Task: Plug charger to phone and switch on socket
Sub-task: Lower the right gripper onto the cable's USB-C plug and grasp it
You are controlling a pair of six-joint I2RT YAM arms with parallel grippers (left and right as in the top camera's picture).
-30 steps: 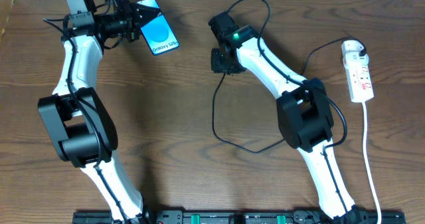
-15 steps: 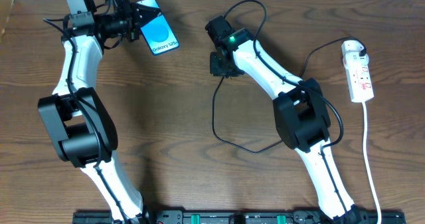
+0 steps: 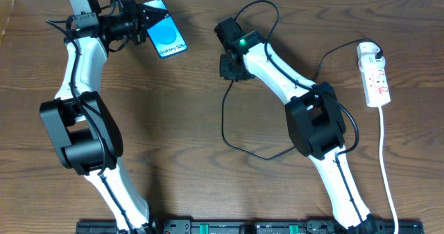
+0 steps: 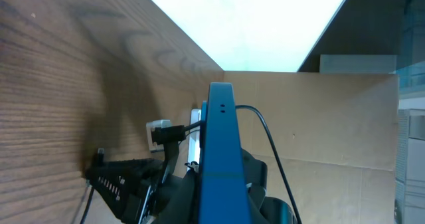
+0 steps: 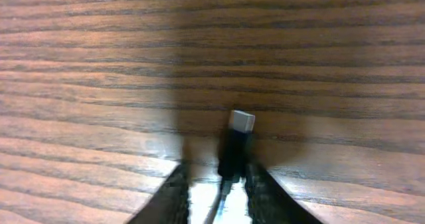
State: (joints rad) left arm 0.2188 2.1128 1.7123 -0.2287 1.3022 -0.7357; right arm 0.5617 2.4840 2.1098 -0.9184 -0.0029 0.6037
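My left gripper (image 3: 148,22) is shut on the phone (image 3: 168,37) at the back left and holds it tilted off the table, blue screen up. In the left wrist view the phone (image 4: 219,151) shows edge-on. My right gripper (image 3: 229,65) is closing on the connector end of the black charger (image 3: 225,123), just above the table right of the phone. In the right wrist view the connector tip (image 5: 241,121) sticks out between the fingers (image 5: 216,184). The cable loops down and back up to its white plug (image 3: 369,51) in the socket (image 3: 375,81) at the far right.
The socket's white cord (image 3: 386,157) runs down the right side to the front edge. The cable's loop (image 3: 260,155) lies in the middle of the wooden table, beside the right arm's base. My right gripper also shows in the left wrist view (image 4: 126,177).
My right gripper has shifted only slightly, closing on the connector. The left arm and phone have not moved.
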